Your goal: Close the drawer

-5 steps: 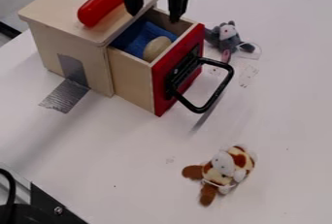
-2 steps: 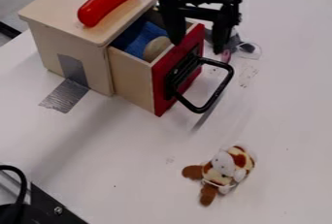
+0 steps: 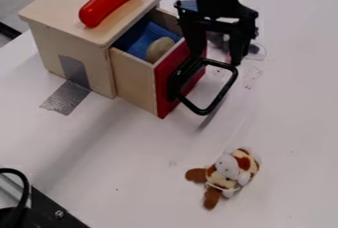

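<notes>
"Where's the red-fronted wooden drawer (image 3: 135, 81)?"

"Standing open from its pale wooden box (image 3: 56, 12)."

"And the black two-finger gripper (image 3: 216, 60)?"

"At the drawer's front, fingers apart; whether they touch it, I can't tell."

"What's obscured?"

"The grey plush toy (image 3: 216, 39), mostly, behind the gripper."

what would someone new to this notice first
Probably the red front of the open drawer in the wooden box, with the black gripper hanging near its handle. The long red object lying on the box comes close, then the brown-and-white plush toy on the table.
</notes>
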### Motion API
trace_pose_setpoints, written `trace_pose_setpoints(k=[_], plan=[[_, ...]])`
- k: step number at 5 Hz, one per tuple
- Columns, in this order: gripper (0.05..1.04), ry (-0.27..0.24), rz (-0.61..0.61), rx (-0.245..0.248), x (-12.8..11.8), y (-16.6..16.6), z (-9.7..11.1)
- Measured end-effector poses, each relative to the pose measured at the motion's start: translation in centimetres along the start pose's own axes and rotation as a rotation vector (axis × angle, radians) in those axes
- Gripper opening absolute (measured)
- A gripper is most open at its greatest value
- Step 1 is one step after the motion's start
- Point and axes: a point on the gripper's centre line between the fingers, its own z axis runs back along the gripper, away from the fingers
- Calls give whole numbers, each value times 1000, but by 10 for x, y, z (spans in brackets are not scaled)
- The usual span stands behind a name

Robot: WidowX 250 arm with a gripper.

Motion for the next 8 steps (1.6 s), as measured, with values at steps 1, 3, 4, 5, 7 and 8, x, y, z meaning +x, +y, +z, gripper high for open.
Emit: trace_pose_setpoints(k=[1, 3, 4, 5, 7, 8], plan=[[1000, 17, -1, -47, 2, -4, -20], [1000, 45, 31, -105, 6, -6, -46], [966, 51, 32, -92, 7, -6, -49], [667, 43, 38, -61, 6, -6, -52], [168, 55, 13, -14, 0, 0, -57], [94, 63, 5, 0, -2, 1, -59]])
